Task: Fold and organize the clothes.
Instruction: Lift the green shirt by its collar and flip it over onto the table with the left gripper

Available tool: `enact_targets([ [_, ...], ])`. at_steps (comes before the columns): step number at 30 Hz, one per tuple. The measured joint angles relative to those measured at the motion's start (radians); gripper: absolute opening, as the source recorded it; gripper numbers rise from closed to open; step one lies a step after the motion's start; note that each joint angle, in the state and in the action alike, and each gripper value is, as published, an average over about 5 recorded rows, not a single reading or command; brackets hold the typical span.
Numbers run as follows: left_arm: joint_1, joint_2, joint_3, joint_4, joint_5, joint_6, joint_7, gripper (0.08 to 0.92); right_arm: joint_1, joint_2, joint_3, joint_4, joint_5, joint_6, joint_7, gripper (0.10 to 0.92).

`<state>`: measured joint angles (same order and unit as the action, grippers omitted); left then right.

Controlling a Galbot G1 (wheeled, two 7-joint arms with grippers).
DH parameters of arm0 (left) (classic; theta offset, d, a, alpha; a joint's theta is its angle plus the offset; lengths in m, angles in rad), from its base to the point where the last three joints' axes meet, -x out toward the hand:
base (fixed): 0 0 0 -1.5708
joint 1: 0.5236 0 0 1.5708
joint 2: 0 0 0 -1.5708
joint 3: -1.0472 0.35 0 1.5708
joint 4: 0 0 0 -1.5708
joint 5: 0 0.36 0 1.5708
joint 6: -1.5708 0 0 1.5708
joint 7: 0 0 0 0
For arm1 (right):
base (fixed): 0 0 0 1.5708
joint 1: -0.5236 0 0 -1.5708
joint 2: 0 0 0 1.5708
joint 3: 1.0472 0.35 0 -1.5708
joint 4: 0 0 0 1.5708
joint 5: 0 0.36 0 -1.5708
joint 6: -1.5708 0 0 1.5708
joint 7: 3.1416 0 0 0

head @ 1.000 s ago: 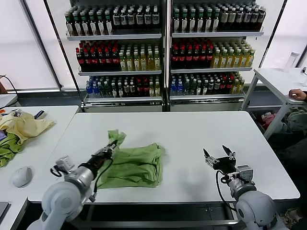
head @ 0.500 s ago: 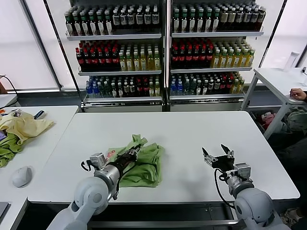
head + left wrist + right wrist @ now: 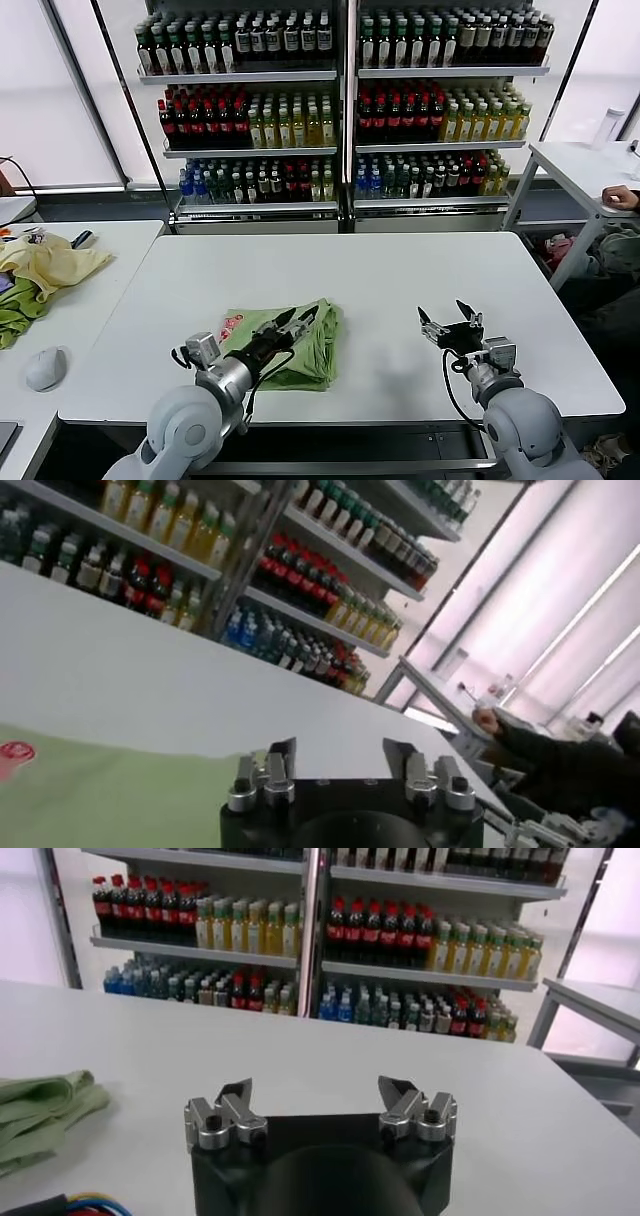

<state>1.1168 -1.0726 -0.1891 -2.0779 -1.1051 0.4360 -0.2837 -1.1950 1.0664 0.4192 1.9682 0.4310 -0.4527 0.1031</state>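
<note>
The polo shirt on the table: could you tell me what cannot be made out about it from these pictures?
- Polo shirt, head view: the left claw and its arm cover the middle folds.
- Collar: not visible in any view, folded under or hidden.
- Red-and-white graphic: too small to read; cut off by the frame edge in the left wrist view.
- Right wrist view: only a folded edge shows; the frame edge cuts off the rest.

Ahead of your claws, past the white table (image 3: 400, 280), stand bottle shelves (image 3: 345, 100) flanked by bright windows (image 3: 50, 90).
</note>
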Motion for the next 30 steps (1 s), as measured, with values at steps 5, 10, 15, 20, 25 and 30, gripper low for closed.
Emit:
enact_targets([
  [5,0.055,0.01,-0.064,0.02,0.07,-0.033,-0.004,0.788,0.004,0.008,-0.007,-0.006,-0.007,0.001,0.0,0.823],
  [10,0.086,0.01,-0.109,0.082,0.207,-0.069,-0.02,0.821,0.007,0.012,-0.013,-0.014,-0.014,0.002,0.0,0.823],
  [15,0.109,0.004,-0.125,0.15,0.323,-0.087,-0.029,0.823,0.012,0.015,-0.017,-0.02,-0.019,0.003,0.0,0.823],
  [20,0.124,-0.005,-0.128,0.201,0.393,-0.089,-0.029,0.823,0.015,0.015,-0.018,-0.023,-0.021,0.003,0.0,0.823],
  [25,0.127,-0.014,-0.125,0.226,0.42,-0.083,-0.027,0.823,0.018,0.015,-0.018,-0.024,-0.021,0.003,0.0,0.823],
  [30,0.138,-0.024,-0.12,0.226,0.412,-0.088,-0.015,0.802,0.024,0.016,-0.02,-0.027,-0.021,0.002,0.001,0.823],
])
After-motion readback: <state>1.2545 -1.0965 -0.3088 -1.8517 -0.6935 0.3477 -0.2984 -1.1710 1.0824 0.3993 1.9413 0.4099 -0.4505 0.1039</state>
